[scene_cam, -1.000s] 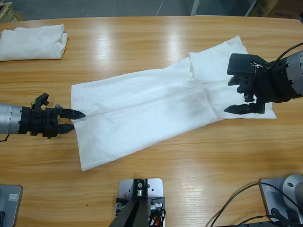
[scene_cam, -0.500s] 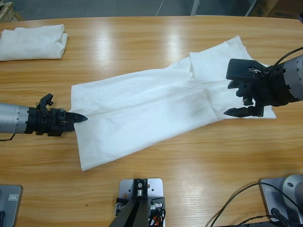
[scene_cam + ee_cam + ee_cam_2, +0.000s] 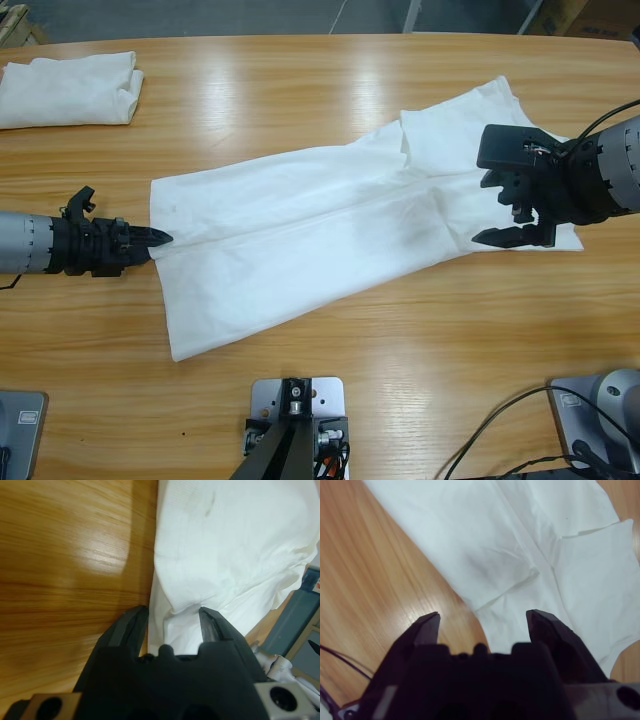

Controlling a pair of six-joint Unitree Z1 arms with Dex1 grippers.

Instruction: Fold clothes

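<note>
The large white cotton T-shirt (image 3: pixel 340 235), folded lengthwise, lies across the middle of the long wooden table (image 3: pixel 300 90). Over the last second the left gripper (image 3: pixel 155 240) has set its open jaws around the shirt's hem edge, cloth between them; the right gripper (image 3: pixel 515 235) hangs spread open above the sleeve end. The hem is not yet gripped for the next fold. A folded white garment (image 3: pixel 68 88) sits well beyond the shirt.

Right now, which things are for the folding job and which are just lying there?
For the job:
- the white T-shirt spread flat on the wooden table
- the left gripper, its jaws around the shirt's edge
- the right gripper, open above the other end

Just lying there:
- a folded white garment at the far corner
</note>
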